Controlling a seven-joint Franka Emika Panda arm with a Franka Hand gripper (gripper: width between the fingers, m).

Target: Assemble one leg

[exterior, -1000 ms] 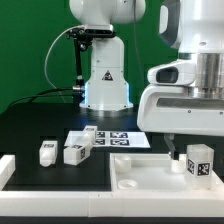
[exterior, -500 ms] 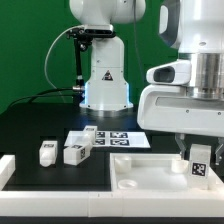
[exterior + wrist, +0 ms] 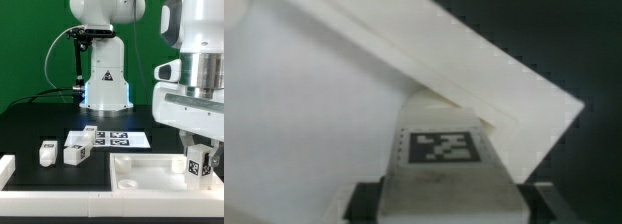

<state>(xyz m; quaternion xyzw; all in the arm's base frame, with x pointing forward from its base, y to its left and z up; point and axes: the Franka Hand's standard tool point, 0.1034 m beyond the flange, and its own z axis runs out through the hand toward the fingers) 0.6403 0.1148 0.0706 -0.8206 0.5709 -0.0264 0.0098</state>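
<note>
My gripper (image 3: 200, 150) is shut on a leg (image 3: 198, 161), a small white block with a black-and-white tag. It holds the leg upright over the right part of the large white square tray-like part (image 3: 140, 170), at the exterior view's right. In the wrist view the leg (image 3: 446, 150) sits between my two dark fingers (image 3: 370, 203), its far end near a raised corner of the white tray part (image 3: 331, 90). Three more legs (image 3: 78, 150) lie on the black table at the left.
The marker board (image 3: 118, 137) lies flat on the table behind the tray part. The robot base (image 3: 105, 85) stands at the back centre. A white rail (image 3: 8, 170) edges the table's front left corner. A green wall is behind.
My gripper has turned in place with the leg, which stays over the tray part's right side.
</note>
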